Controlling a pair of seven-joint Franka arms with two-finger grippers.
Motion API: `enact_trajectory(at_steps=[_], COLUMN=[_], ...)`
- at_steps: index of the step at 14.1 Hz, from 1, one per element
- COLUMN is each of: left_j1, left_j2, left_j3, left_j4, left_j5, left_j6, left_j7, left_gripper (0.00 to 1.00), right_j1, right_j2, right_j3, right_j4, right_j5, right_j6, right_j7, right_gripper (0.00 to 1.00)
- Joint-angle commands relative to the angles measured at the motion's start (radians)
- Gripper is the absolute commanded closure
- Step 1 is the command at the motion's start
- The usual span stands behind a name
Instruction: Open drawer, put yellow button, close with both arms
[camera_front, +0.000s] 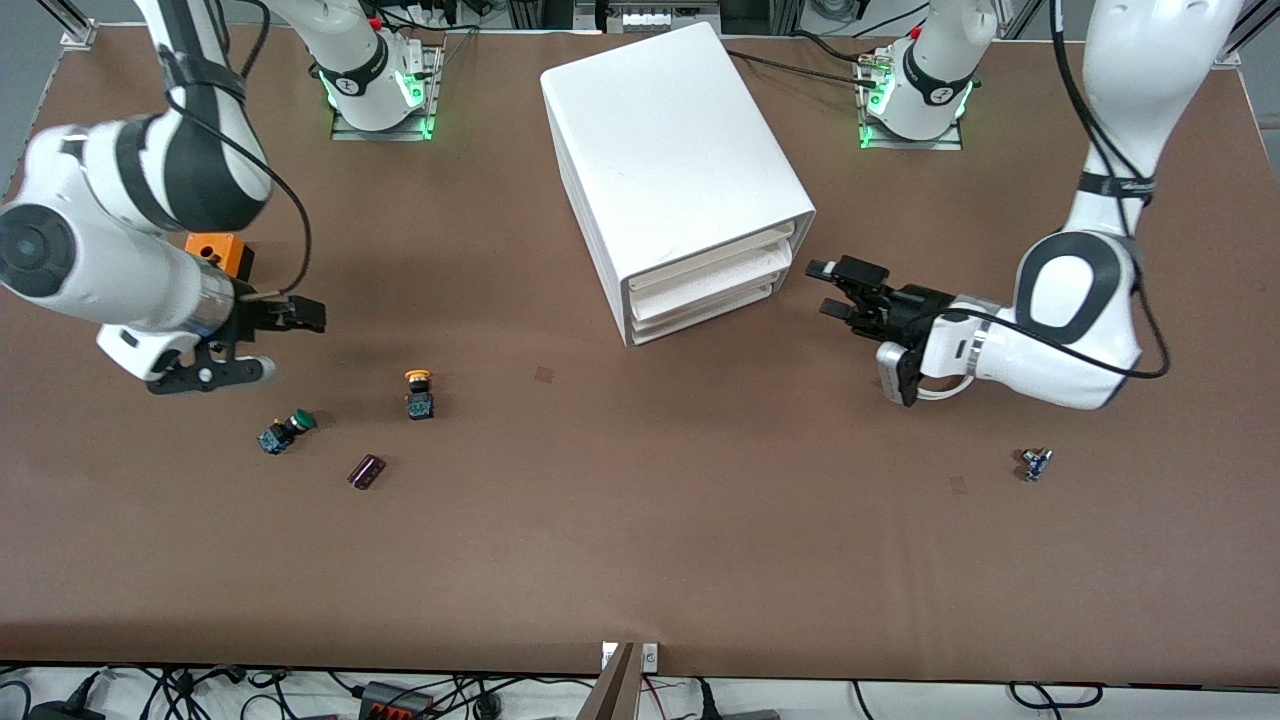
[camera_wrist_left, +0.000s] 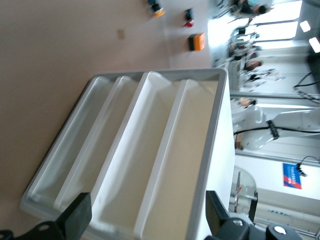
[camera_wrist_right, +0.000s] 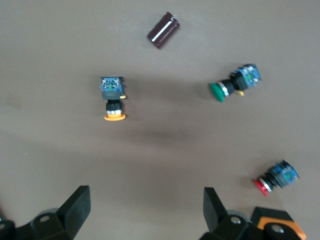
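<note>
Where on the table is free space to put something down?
Bare: the wide strip nearer the front camera than the cabinet, between the yellow button and the small part. Crowded: around the green button, under the right gripper.

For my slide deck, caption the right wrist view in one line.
Open right tool hovers over the yellow button, green button and red button.

cabinet: smooth white plastic, slight sheen
drawer: white plastic, smooth, faintly translucent walls
table: matt brown covering, soft-looking
yellow button: glossy yellow-orange plastic cap on a dark body
arms: glossy white shells, dark grey joints
left gripper, right gripper: matt black fingers
</note>
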Motion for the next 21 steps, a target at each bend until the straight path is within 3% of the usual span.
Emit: enact_trajectory(at_steps=[1, 5, 8, 10, 13, 15, 21], left_j1=[0.006, -0.002, -0.007, -0.007, -0.008, -0.004, 0.012], left_j2=[-0.024, -0.027, -0.025, -0.033, -0.033, -0.030, 0.007], left_j3=[-0.031, -0.068, -0.088, -0.094, -0.105, -0.105, -0.083], left_j4=[-0.150, -0.213, -0.241, -0.261, -0.256, -0.250, -0.178], left_j5=[-0.139, -0.148, -0.156, -0.158, -0.158, -0.153, -0.129], left_j6=[0.083, 0.074, 0.077, 0.076, 0.080, 0.080, 0.079], left_j7=[0.156, 0.162, 0.202, 0.220, 0.225, 0.228, 0.219], left_gripper=[0.00, 0.36, 0.39, 0.47, 0.79, 0.90, 0.93], right_j1=[0.030, 0.062, 0.088, 0.099, 0.105, 0.105, 0.106], right_j2=[0.050, 0.146, 0.201, 0.225, 0.271, 0.307, 0.344], right_j3=[-0.004, -0.004, -0.004, 0.001, 0.008, 0.010, 0.018], right_j4=[0.004, 0.004, 0.004, 0.002, 0.002, 0.002, 0.002], right_j5=[0.010, 0.011, 0.014, 0.016, 0.018, 0.019, 0.019], right_j6=[0.073, 0.182, 0.219, 0.236, 0.282, 0.320, 0.333], right_j7=[-0.011, -0.011, -0.009, -0.009, -0.009, -0.009, 0.002], right_gripper=[0.00, 0.00, 0.00, 0.00, 0.00, 0.00, 0.00])
